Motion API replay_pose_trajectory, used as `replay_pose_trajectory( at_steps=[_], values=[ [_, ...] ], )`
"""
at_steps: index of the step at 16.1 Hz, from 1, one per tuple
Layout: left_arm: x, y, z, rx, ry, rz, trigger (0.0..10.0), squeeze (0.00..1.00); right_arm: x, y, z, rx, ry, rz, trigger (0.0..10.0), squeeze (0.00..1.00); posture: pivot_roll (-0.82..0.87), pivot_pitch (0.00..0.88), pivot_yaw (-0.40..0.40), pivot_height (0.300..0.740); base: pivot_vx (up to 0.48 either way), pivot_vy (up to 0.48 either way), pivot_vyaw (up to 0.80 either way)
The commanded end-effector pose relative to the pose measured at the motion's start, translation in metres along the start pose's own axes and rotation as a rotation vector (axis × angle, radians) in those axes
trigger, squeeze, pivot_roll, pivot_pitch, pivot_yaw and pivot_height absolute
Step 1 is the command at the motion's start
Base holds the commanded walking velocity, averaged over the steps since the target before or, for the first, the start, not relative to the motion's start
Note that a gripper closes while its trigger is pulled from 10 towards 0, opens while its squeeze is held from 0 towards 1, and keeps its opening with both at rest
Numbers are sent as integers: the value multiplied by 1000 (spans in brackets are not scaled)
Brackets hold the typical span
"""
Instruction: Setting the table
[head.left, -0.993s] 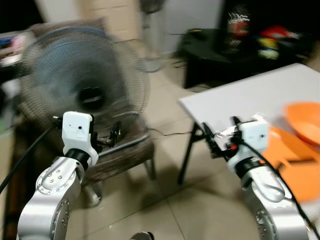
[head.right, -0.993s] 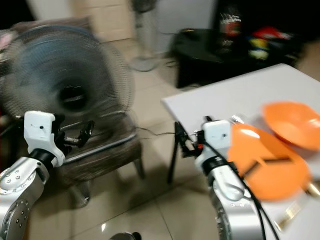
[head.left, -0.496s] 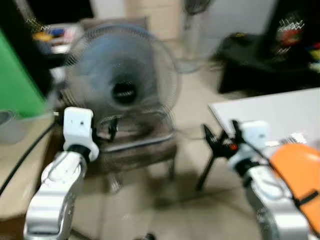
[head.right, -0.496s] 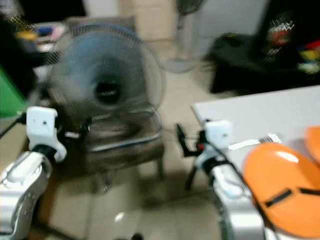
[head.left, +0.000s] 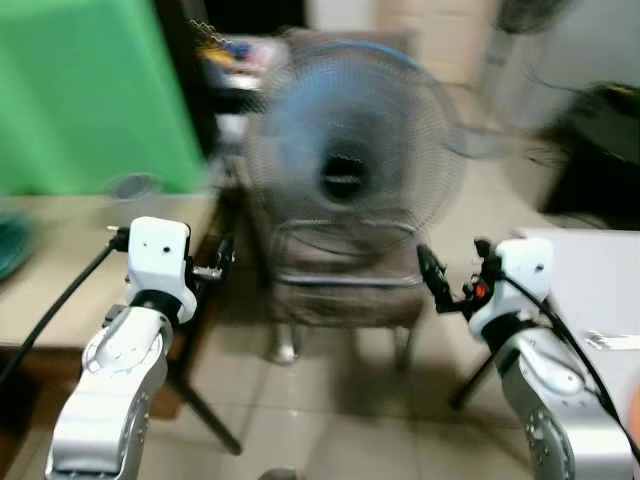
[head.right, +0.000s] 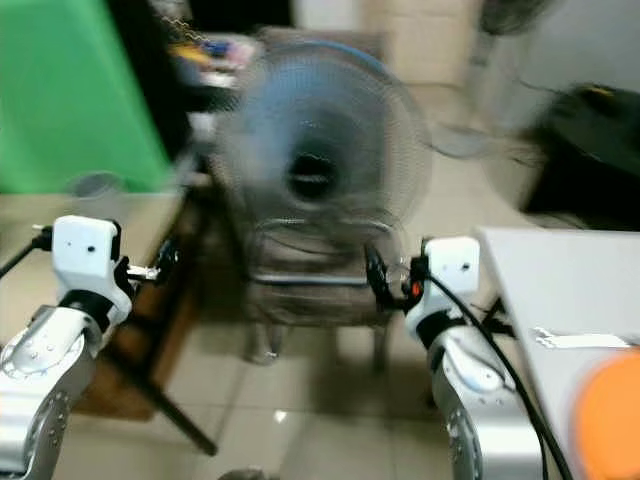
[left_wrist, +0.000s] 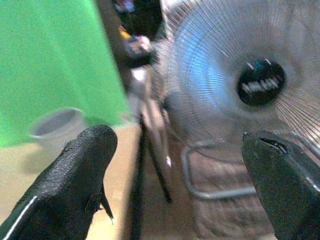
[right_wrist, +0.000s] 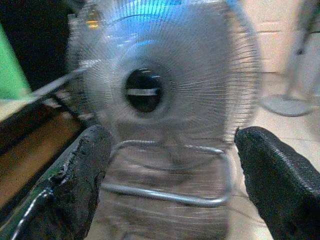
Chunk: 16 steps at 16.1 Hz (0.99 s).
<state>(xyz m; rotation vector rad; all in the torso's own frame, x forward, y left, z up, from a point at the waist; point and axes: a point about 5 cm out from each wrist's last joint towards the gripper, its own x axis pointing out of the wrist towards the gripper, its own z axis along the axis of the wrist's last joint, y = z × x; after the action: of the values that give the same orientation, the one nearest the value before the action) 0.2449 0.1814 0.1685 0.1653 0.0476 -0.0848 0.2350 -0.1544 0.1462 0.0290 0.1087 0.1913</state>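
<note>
Head view, blurred fan (head.left: 347, 160) on chair (head.left: 345, 290), tiled floor (head.left: 330, 420), green panel (head.left: 85, 95)

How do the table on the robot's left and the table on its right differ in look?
The left table is beige, while the right table is white. The left table holds a grey cup; the right table holds an orange dish at the picture's edge. Both stand beside the chair that bears the fan.

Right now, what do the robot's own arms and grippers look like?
Both arms are silver metal with rounded, bolted joint housings. Each wrist carries a white boxy block with a small dark dot, and a black cable runs to each. The left gripper and right gripper each have two long black fingers, rough and grainy up close. A red spot shows by the right wrist.
</note>
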Motion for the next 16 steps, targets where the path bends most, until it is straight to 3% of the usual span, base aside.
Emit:
replay_pose_trajectory(
  at_steps=[1,4,6,8,11,12,13,16],
  values=[
    [1,2,0,-19,-6,-3,10000,0,3,7,3,9,-7,18,10000,0,60,0,28,740,0,0,800],
    [4,-5,0,-25,-6,-17,10000,0,5,7,7,22,-14,35,10000,0,68,0,31,740,0,0,800],
    [2,0,-1,-20,-9,-23,10000,0,4,11,6,19,-11,44,10000,0,53,0,38,740,0,0,800],
    [1,7,-2,-6,4,-25,10000,0,1,13,-3,-85,29,41,10000,0,75,0,61,740,285,0,0],
    [-10,3,-9,0,29,-55,10000,0,-2,7,-24,-143,102,-37,10000,0,91,0,41,740,309,0,0],
    [-12,2,-9,1,30,-65,10000,0,-2,6,-25,-118,102,-47,10000,0,92,0,40,740,322,0,0],
    [-12,0,-11,-8,34,-78,10000,0,-2,7,-25,-18,98,-27,10000,0,93,0,42,740,326,0,0],
    [-13,-5,-10,-7,34,-101,10000,0,0,12,-17,-26,56,69,10000,0,117,0,21,740,355,0,533]
  ],
)
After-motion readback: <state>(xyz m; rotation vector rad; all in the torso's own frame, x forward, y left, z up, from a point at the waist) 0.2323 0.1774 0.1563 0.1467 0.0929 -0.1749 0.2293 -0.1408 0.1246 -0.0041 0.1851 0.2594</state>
